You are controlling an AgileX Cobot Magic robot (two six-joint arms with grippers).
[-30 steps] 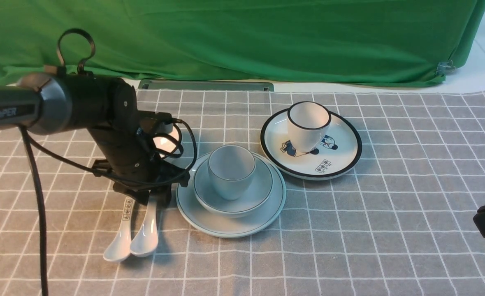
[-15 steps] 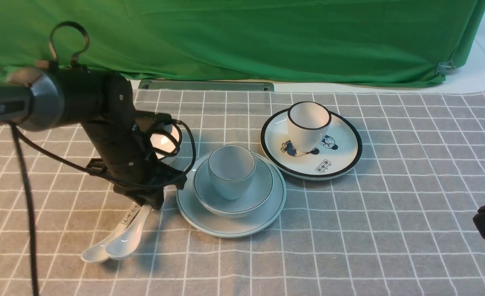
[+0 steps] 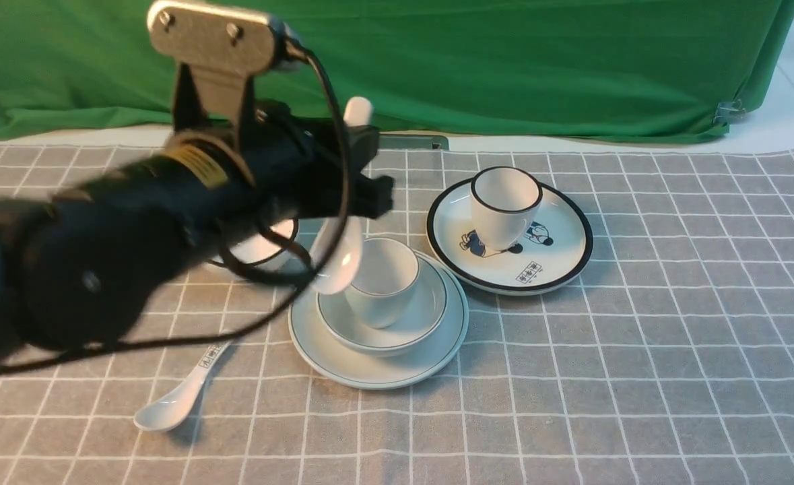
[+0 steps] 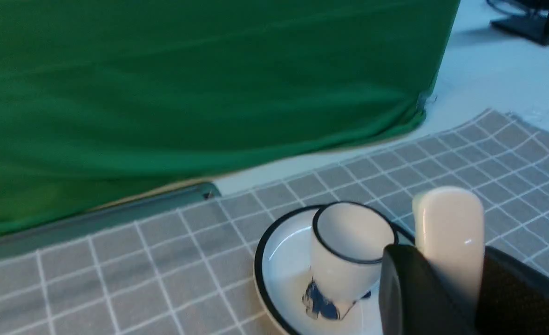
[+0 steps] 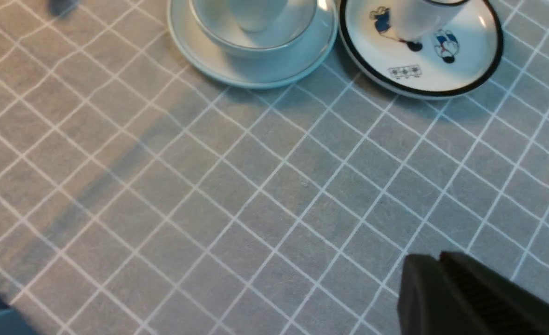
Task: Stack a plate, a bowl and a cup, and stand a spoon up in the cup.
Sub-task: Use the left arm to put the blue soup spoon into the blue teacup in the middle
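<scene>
Front view shows the plain white spoon (image 3: 340, 259) bowl-down, left fingers (image 4: 411, 288) gripping it; left wrist view only its handle; right fingers (image 5: 460, 298) look closed.

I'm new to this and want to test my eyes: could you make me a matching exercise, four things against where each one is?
Things:
1. plain spoon
2. bowl
3. printed spoon
4. black-rimmed cup

Places:
A. lying on the cloth
B. on the cartoon plate
C. held in the left tool
D. on the plain plate

Pairs: 1-C, 2-D, 3-A, 4-B
</scene>
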